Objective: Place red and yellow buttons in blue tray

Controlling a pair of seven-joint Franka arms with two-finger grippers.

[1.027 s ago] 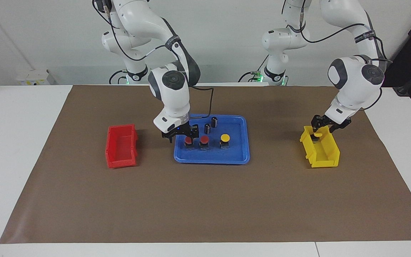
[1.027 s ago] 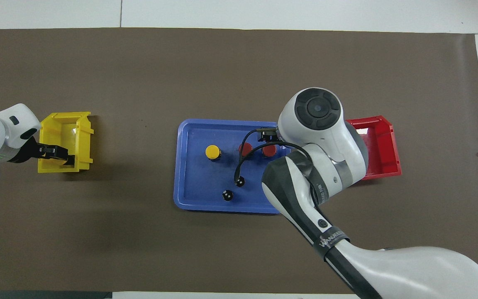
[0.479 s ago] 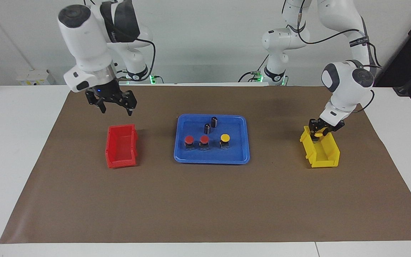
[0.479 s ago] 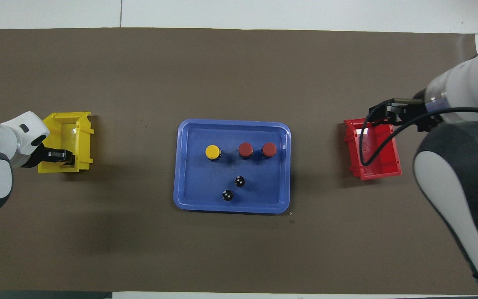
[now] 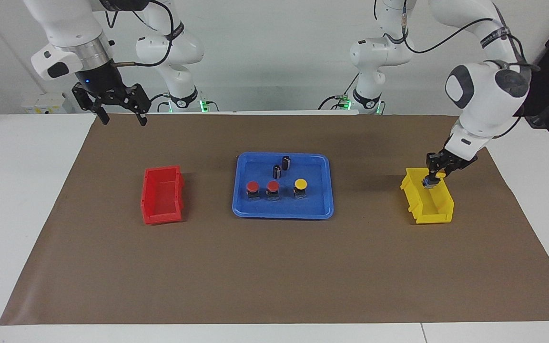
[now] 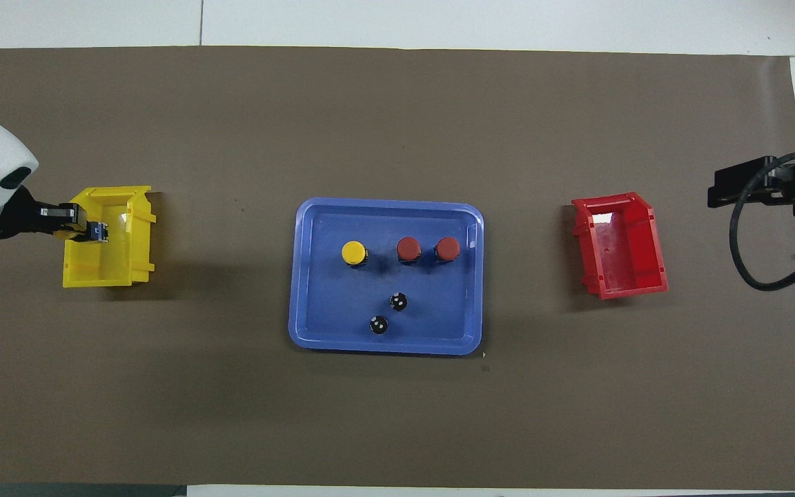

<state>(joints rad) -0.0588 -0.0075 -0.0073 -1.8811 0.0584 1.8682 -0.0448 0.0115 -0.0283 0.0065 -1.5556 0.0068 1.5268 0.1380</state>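
Facing view alone: right gripper raised, fingers spread, empty. Left gripper clamps yellow button in yellow bin — button base hidden.

I see my right gripper, fingers spread, now raised clear of the tray and out past the red bin; my left gripper lifts a yellow button from the yellow bin.
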